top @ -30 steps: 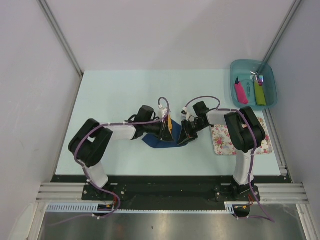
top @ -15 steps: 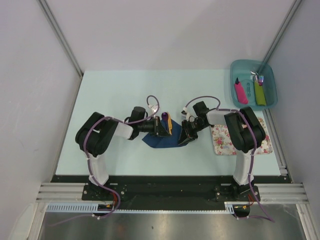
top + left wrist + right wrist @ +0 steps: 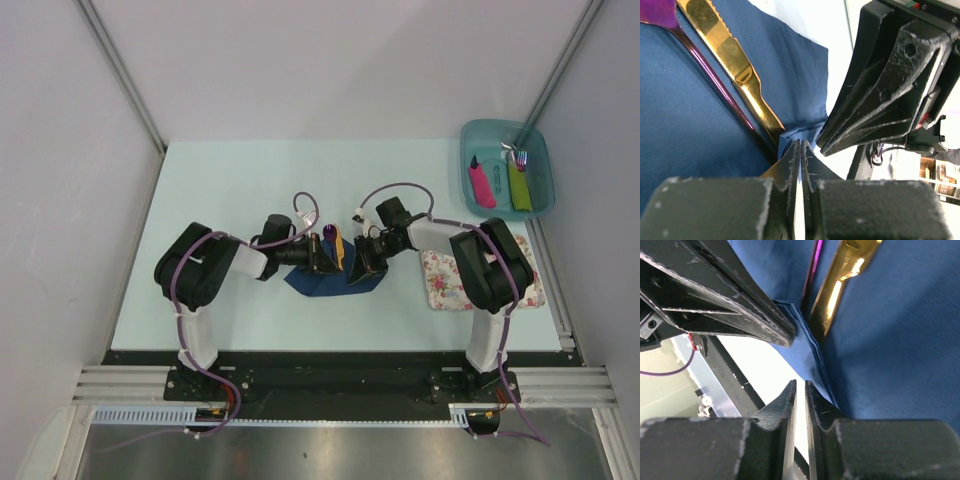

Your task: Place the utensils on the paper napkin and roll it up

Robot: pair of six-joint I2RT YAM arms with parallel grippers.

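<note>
Navy napkin [image 3: 685, 130] corner lies at left tool [image 3: 800, 146].

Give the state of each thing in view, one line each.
Dark navy blue paper napkin: spread on the table, one edge folded in layers.
Slim golden serrated knife: lying on the napkin.
Purple-bowled spoon: on the napkin, alongside the knife.
Left gripper: shut on the napkin's layered edge.
Right gripper: nearly shut, empty, beside that edge.
Teal plastic tray: holds cutlery rolled in a pink napkin and in a green napkin.
Floral mat: flat, partly hidden by the right arm.
</note>
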